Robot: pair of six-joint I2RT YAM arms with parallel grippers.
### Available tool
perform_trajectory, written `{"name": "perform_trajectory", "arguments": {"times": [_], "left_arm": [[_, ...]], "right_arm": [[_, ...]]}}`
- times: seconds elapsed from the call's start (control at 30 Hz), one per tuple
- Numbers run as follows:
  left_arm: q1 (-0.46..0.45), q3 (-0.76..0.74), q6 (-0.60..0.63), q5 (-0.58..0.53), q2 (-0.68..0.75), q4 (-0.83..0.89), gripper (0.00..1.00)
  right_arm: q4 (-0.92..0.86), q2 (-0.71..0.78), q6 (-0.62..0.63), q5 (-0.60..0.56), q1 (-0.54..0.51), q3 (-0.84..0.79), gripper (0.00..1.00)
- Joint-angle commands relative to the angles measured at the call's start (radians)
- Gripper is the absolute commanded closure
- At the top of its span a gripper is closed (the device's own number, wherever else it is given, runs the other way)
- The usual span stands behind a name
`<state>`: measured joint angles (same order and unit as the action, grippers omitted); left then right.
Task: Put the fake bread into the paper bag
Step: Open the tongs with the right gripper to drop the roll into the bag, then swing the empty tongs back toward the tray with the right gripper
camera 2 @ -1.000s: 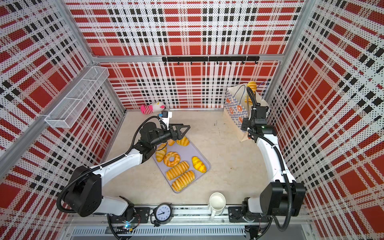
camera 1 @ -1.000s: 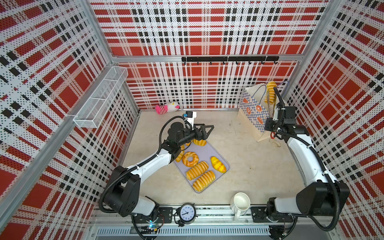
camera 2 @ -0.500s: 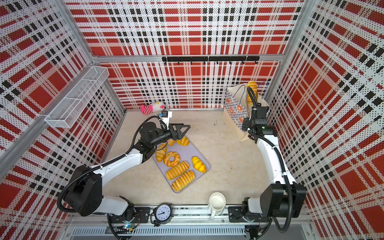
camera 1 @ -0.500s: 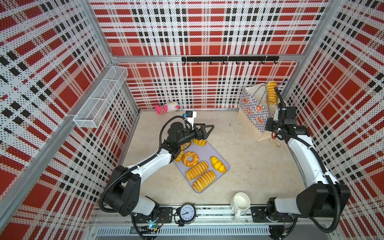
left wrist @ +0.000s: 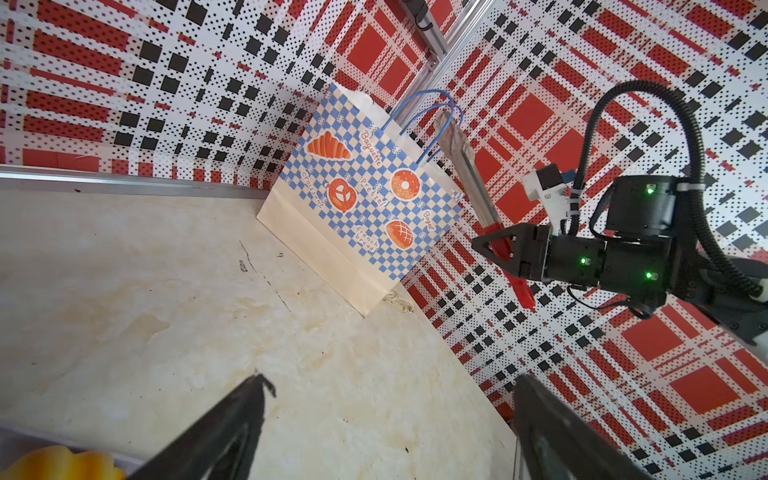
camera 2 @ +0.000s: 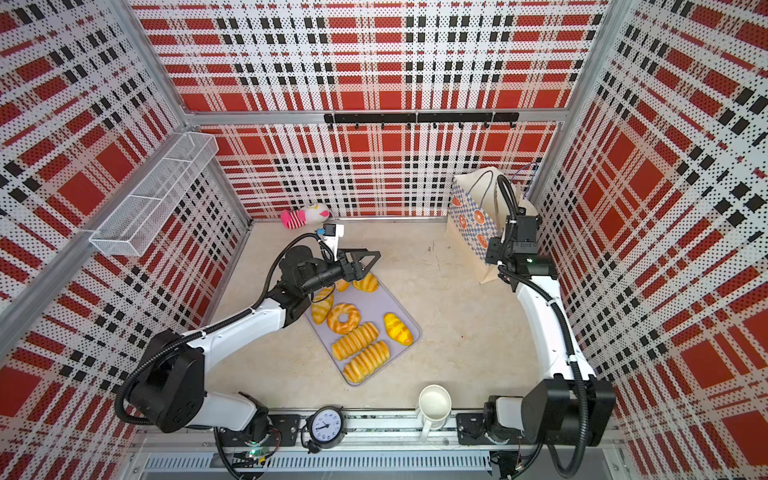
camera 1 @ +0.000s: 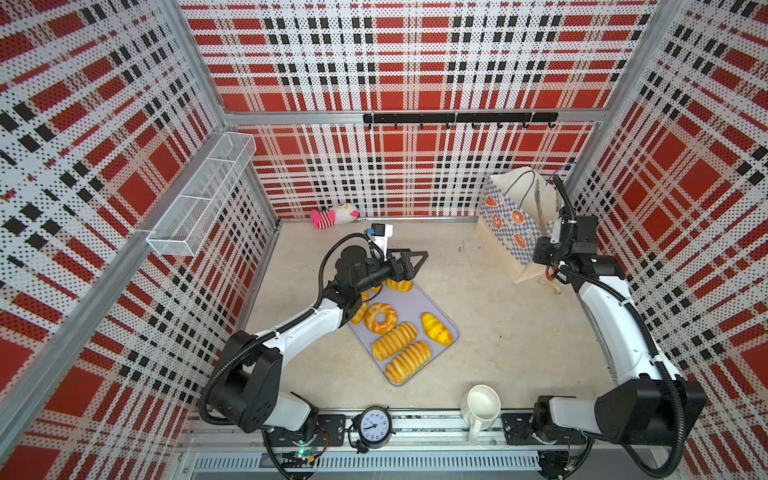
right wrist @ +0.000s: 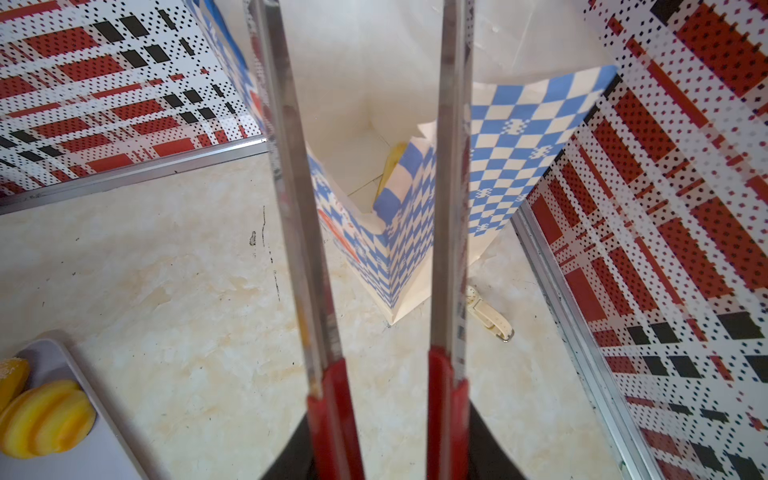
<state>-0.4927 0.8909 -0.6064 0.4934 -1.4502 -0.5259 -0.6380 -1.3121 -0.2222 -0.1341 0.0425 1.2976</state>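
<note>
Far-right corner: your paper bag (camera 1: pixel 505 216) stands upright, mouth open.
Fake bread (right wrist: pixel 392 164): 1 yellow piece lies inside the bag; the rest lie on the grey tray (camera 1: pixel 411 301) at centre, left of the bag.
Tongs (right wrist: pixel 451 208): red handles clamped in your right gripper (left wrist: pixel 498 249); the 2 metal arms stand spread over the bag's mouth, nothing between them.
Left gripper (camera 1: pixel 417 264): fingers wide apart and empty, above the tray's far end.

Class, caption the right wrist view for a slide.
Open tongs at the mouth of the paper bag, one fake bread inside.
</note>
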Motion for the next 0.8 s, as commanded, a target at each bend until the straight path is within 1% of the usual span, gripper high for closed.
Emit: {"name": "perform_trajectory", "arguments": {"times": [0.0,0.07,0.1,0.2,0.27,0.37,0.5,0.67,0.77], "left_arm": [[-0.001,-0.013,-0.007,0.013,0.026,-0.032,0.04],[-0.002,-0.015,-0.009,0.007,0.033,-0.033,0.04],[-0.001,-0.018,-0.009,0.0,0.036,-0.033,0.04],[0.004,-0.04,-0.014,-0.044,0.045,-0.034,0.03],[0.017,-0.062,-0.045,-0.043,0.043,-0.058,0.03],[0.046,-0.11,-0.107,-0.039,0.049,-0.103,0.04],[0.072,-0.174,-0.146,-0.051,0.075,-0.114,0.05],[0.092,-0.268,-0.179,-0.081,0.141,-0.101,0.05],[0.115,-0.326,-0.188,-0.104,0.183,-0.069,0.06]], "right_arm": [[0.024,0.058,0.003,-0.001,0.009,-0.002,0.64],[0.023,0.101,0.0,0.008,0.009,-0.01,0.64],[0.026,0.124,0.002,0.031,0.009,-0.015,0.64],[0.048,0.203,0.036,0.167,0.006,-0.05,0.65],[0.051,0.258,0.084,0.218,-0.017,-0.078,0.66],[0.021,0.326,0.165,0.175,-0.108,-0.108,0.67],[-0.053,0.34,0.221,0.187,-0.238,-0.111,0.66],[-0.169,0.236,0.223,0.145,-0.431,-0.093,0.65],[-0.21,0.161,0.243,0.091,-0.537,-0.089,0.65]]}}
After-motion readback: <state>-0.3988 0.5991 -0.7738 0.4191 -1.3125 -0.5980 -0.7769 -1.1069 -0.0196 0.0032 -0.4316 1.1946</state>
